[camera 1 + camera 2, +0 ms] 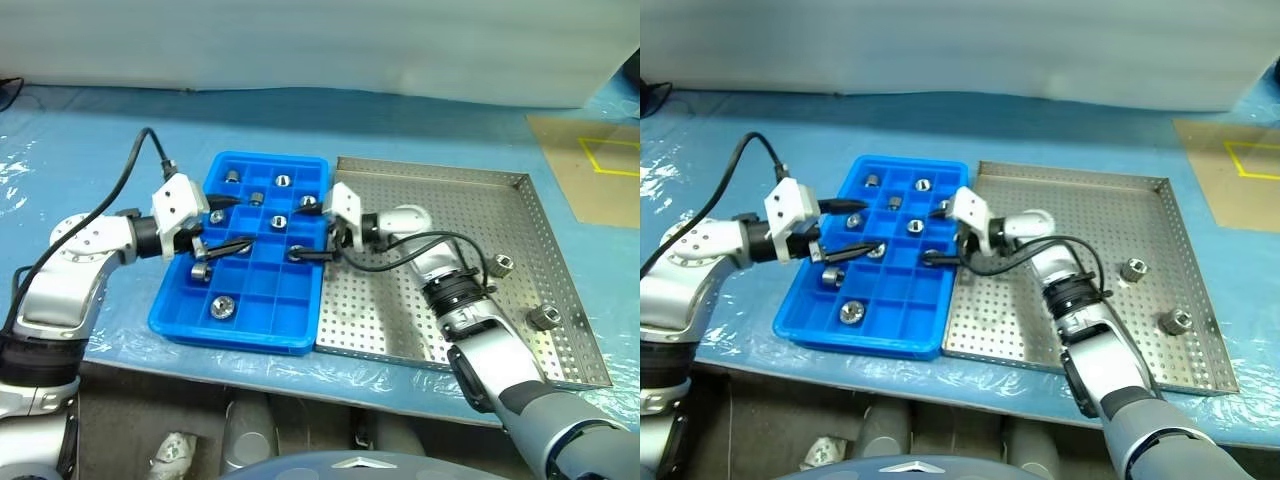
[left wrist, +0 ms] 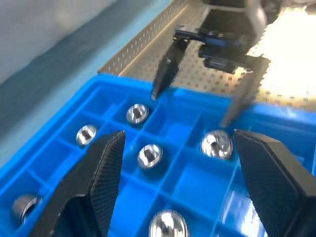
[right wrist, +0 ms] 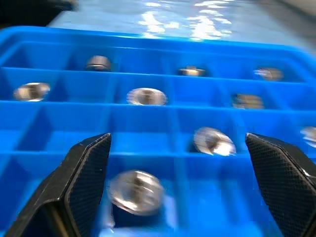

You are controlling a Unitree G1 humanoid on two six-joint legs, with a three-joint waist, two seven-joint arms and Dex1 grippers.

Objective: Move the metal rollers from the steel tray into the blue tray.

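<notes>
1. Bright blue plastic, gridded into small square compartments: the blue tray [image 1: 190,325] lies on the left, touching the large perforated steel tray [image 1: 520,250] on its right.
2. Several shiny silver metal rollers [image 1: 221,307] sit in separate blue compartments; two more [image 1: 543,317] rest near the steel tray's right rim.
3. The right gripper [image 1: 312,228] reaches over the blue tray's right edge with its black fingers spread wide, holding nothing; a roller [image 3: 136,191] lies in the compartment just below them.
4. The left gripper [image 1: 226,226] hangs over the blue tray's left half, fingers parted and empty.
</notes>
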